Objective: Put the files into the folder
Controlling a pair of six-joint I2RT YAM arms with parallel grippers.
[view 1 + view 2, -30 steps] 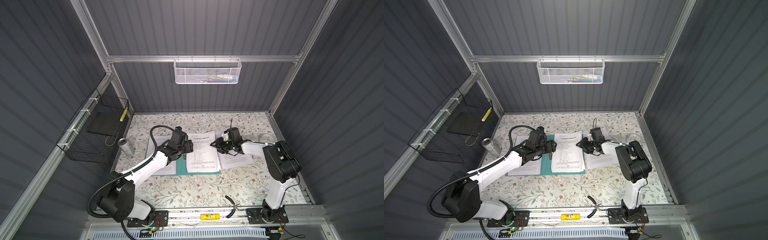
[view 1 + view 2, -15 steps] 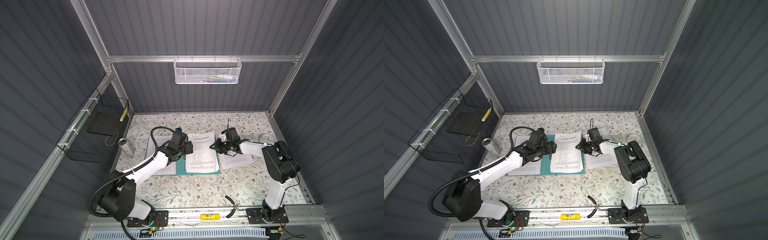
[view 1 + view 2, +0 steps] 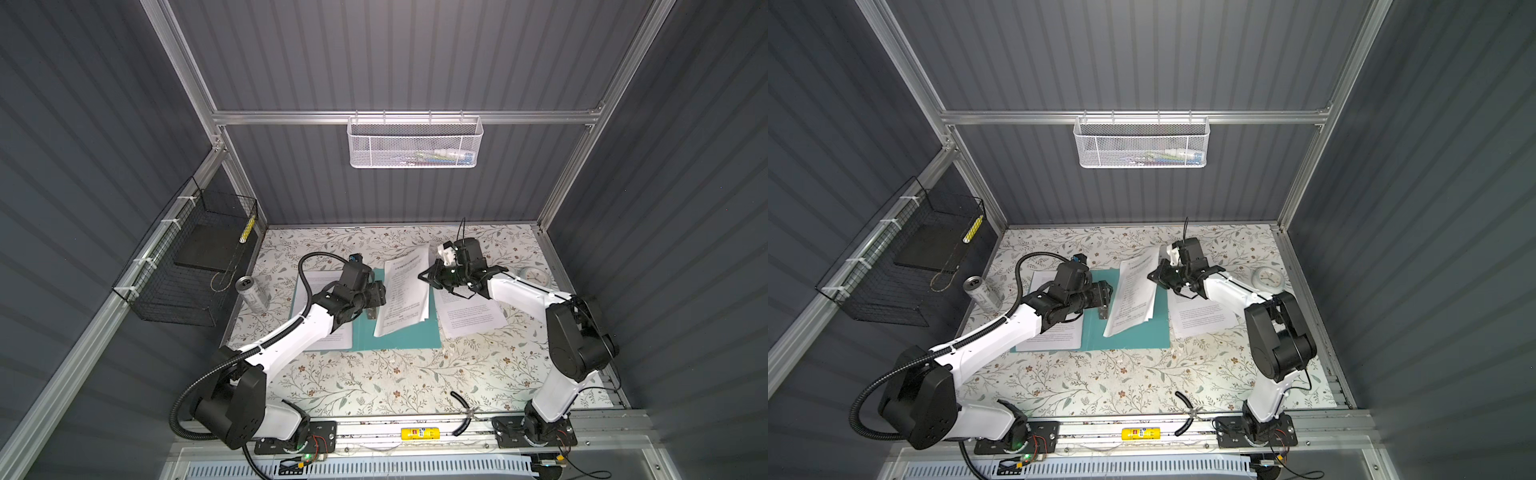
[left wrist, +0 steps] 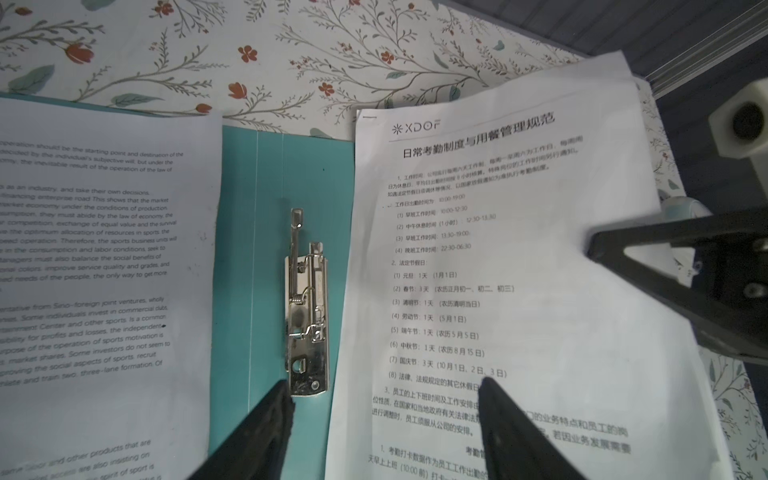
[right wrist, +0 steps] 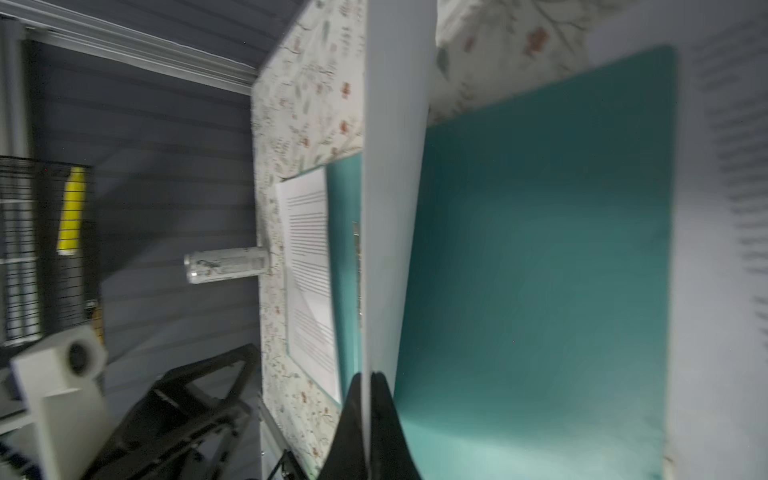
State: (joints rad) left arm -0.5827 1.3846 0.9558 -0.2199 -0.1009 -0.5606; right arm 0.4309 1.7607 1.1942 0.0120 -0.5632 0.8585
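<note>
Two grips: right fingers [image 5: 390, 436] tight on sheet [image 3: 405, 291] edge; left fingers [image 4: 257, 436] apart, empty, over folder [image 3: 407, 340].

Near half of the bench [image 3: 374, 382] lies open; can [image 3: 252, 293] left, clock [image 3: 535, 276] right, a raised sheet [image 3: 405, 291] slants across the folder [image 3: 399, 340].

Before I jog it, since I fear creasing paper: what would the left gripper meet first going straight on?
Probably the tilted sheet, near its edge; the metal clip sits just aside. Depth is unclear.
</note>
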